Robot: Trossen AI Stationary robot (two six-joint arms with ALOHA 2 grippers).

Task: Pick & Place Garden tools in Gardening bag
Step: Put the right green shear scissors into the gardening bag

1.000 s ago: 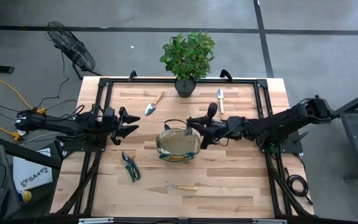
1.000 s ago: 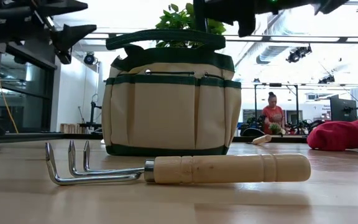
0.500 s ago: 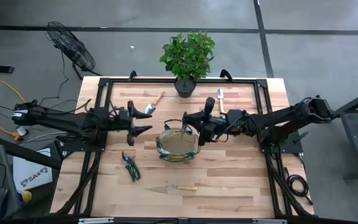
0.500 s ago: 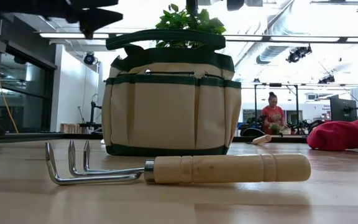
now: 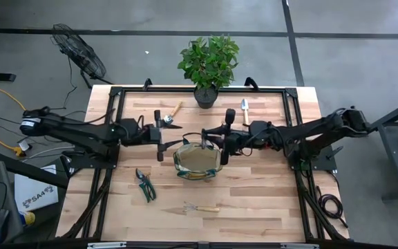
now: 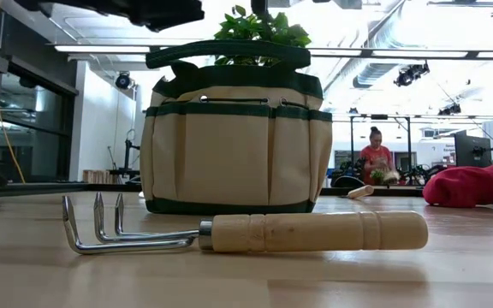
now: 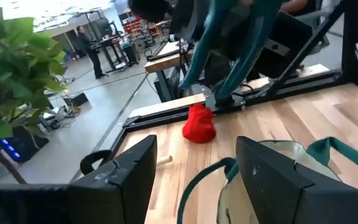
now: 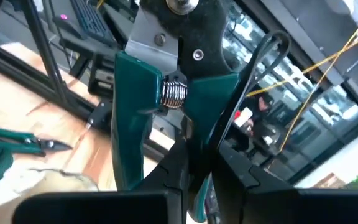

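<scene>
The gardening bag [image 5: 197,160] stands upright near the middle of the wooden table [image 5: 268,197], mouth open upward, with bare boards all round it except on the side toward the potted plant [image 5: 208,66], where both arms crowd in. The plant sits at the table's far edge, beyond the bag.

The left gripper [image 5: 159,131] hovers just beside the bag's rim on the left-arm side, fingers [image 7: 124,171] spread apart and holding nothing; its wrist camera looks across the bag's green handle toward the red bundle [image 7: 199,124], which lies by the table's black frame on the right-arm side.

The right gripper [image 5: 223,135] hangs over the bag's opposite rim, clamped on a pair of green-handled pruning shears [image 8: 166,106]. In the wrist view their long axis runs along the fingers, spring and pivot away from the wrist.

A second pair of pruning shears [image 5: 144,184] lies on the near-left side of the bag, well apart from it, long axis slanting toward the front edge. The hand fork [image 6: 246,233] lies nearer the front edge, long axis parallel to that edge, tines [image 6: 92,224] pointing to the left-arm side. One trowel [image 5: 244,110] lies beside the plant, pointing away from the bag; another wooden handle [image 5: 175,109] shows beyond the left gripper.

The floor round the table is grey concrete; a fan [image 5: 79,50] stands off the far-left corner. A person [image 6: 374,156] stands in the room behind.
</scene>
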